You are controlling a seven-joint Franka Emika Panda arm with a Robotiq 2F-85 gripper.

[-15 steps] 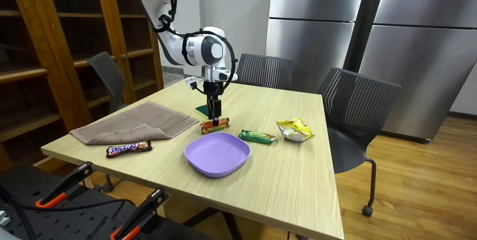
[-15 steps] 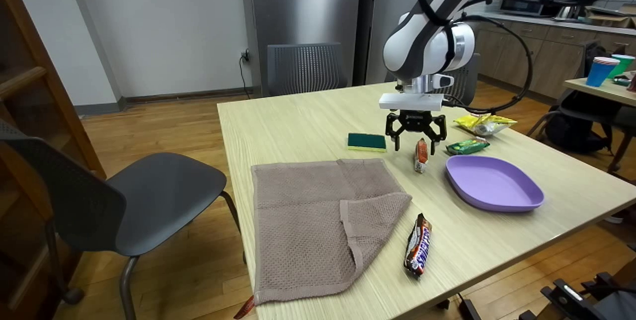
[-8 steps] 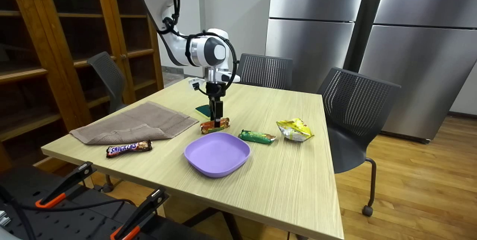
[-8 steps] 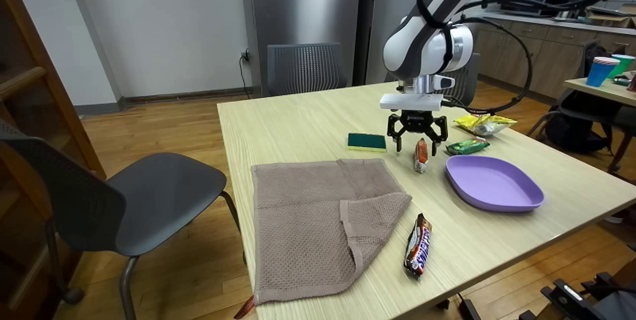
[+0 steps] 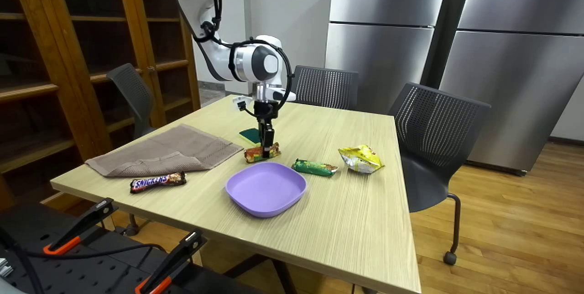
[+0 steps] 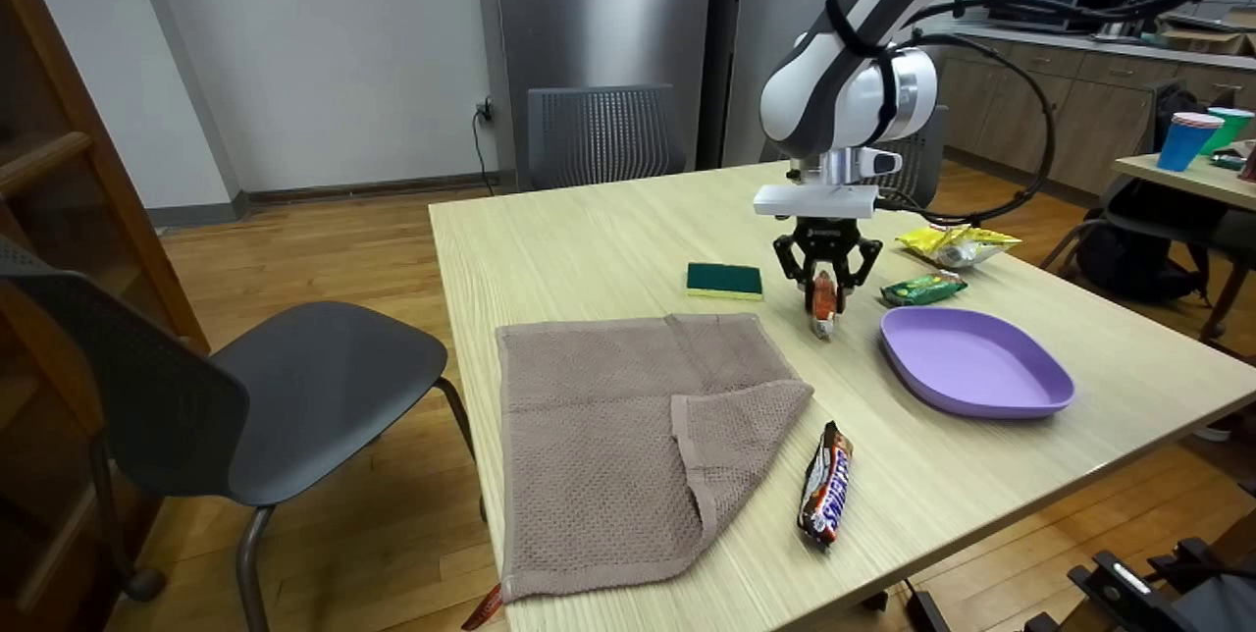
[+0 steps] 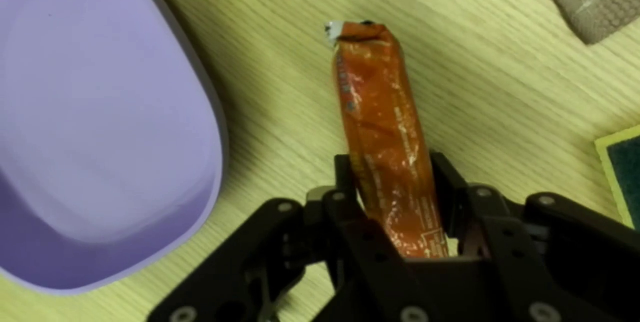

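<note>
My gripper (image 7: 393, 167) is closed around an orange-wrapped bar (image 7: 375, 87), one black finger (image 7: 344, 168) against each long side. The bar lies on the table, its far end sticking out past the fingertips; the near end is hidden by the gripper body. In the exterior views the gripper (image 5: 266, 153) points straight down over the bar (image 6: 822, 326). Close beside it sits a purple plate (image 7: 100, 87) with nothing on it. A green-wrapped bar (image 5: 315, 167) lies on the plate's other side.
A green and yellow sponge (image 6: 724, 281) lies near the gripper. A brown towel (image 6: 608, 416) with a folded corner covers part of the table. A Snickers bar (image 5: 158, 182) lies by the towel, and a yellow bag (image 5: 362, 159) near the table edge. Chairs (image 5: 438, 148) surround the table.
The gripper's fingers have come together from wide apart onto the orange bar. The bar has shifted slightly, and the arm has sunk a little. Other objects are unmoved.
</note>
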